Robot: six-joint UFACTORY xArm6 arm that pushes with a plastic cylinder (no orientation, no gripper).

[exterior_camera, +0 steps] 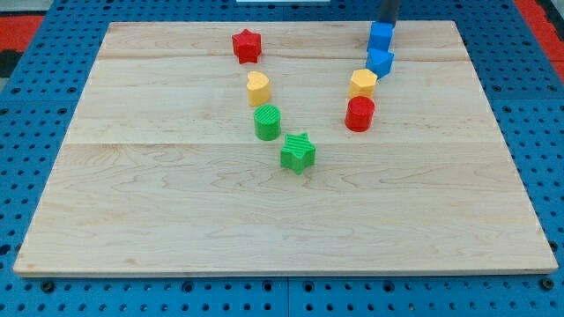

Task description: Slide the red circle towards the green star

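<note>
Eight blocks on the board (132,220), and they sit in a loose V that closes toward the near side. Down the left arm: red star (247,46) at the far end, then yellow heart (257,88), green circle (268,121), and the green star (298,152) at the point of the V. Up the right arm: red circle (359,114), a yellow block (362,84) touching it on the far side, then two blue blocks, one (380,62) just beyond the yellow and the other (381,36) farthest of all.

My tip (388,22) shows only as a dark stub at the far edge, right behind the far blue block, so close I can't tell if it touches. No fingers on this rig, just the rod, so nothing spread or pinched.

Red circle is the one to move, and it stands apart from the green star, to its right and a bit farther away, with bare wood between them. That gap is the lane. To drive it near and left, I judge the tip needs to come round to the circle's far-right side. Trouble is, the yellow block crowds that far side, so the approach likely has to swing in from the right. From where it stands now, the tip has the whole blue-yellow column between it and the circle; pushing straight down that line would shove them all.
</note>
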